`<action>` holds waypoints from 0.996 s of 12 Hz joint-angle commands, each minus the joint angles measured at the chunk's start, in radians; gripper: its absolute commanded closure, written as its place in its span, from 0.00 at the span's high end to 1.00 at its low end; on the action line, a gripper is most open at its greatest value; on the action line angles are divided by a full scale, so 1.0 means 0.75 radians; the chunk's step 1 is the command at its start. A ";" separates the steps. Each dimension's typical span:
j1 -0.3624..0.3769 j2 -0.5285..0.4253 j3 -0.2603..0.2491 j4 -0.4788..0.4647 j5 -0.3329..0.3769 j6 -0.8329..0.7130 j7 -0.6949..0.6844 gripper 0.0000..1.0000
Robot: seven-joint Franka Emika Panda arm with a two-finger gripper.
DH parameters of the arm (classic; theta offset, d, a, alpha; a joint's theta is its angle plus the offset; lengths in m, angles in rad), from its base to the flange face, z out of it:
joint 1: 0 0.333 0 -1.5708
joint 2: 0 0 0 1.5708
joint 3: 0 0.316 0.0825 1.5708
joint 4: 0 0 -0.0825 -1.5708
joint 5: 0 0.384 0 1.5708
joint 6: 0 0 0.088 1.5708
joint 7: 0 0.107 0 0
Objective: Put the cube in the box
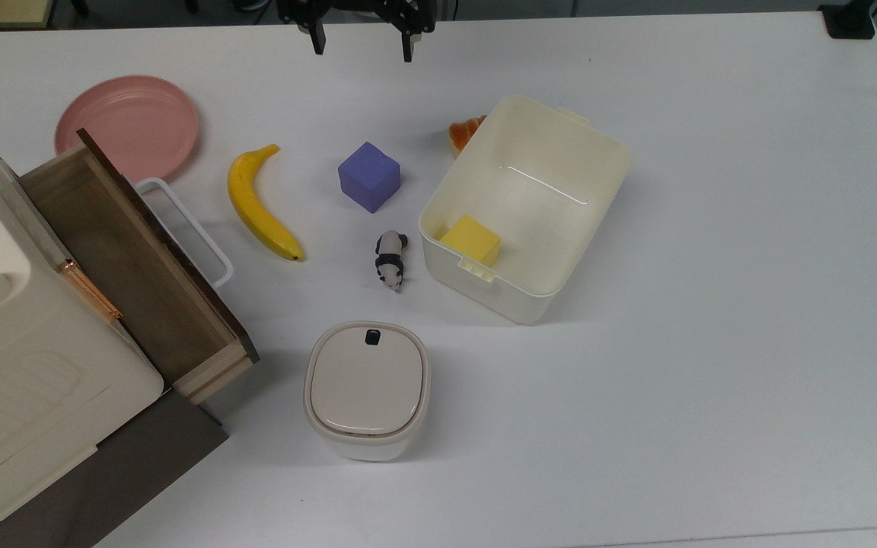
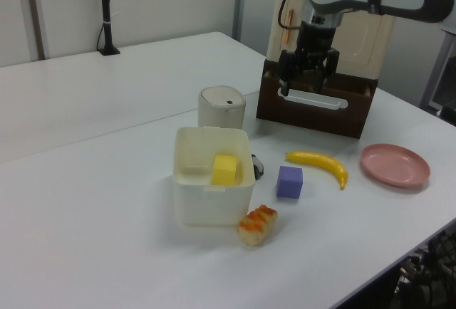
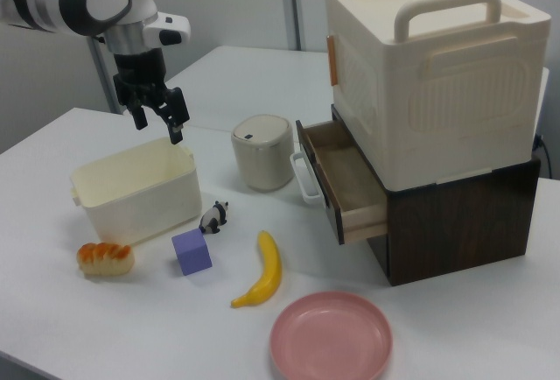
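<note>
Top view: a banana [image 1: 262, 204] lies below and left of the raised gripper [image 1: 362, 39], whose fingers hang spread and empty; the purple-blue cube [image 1: 368, 176] sits on the table almost directly beneath it, the cream box [image 1: 597, 199] holding a yellow block [image 1: 470, 240] to its right. Approach stage, by appearances: descend, straddle, close

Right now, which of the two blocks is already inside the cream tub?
The smaller yellow block, lying in a corner of the cream-white plastic tub. The matte purple-blue cube sits outside on the table, between tub and banana.
</note>
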 commanded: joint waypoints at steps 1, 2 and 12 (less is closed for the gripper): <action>0.024 -0.002 -0.026 -0.005 0.012 -0.017 -0.088 1.00; 0.028 0.000 -0.026 -0.011 0.012 0.015 -0.071 1.00; 0.030 0.011 -0.032 -0.025 -0.023 0.020 -0.265 1.00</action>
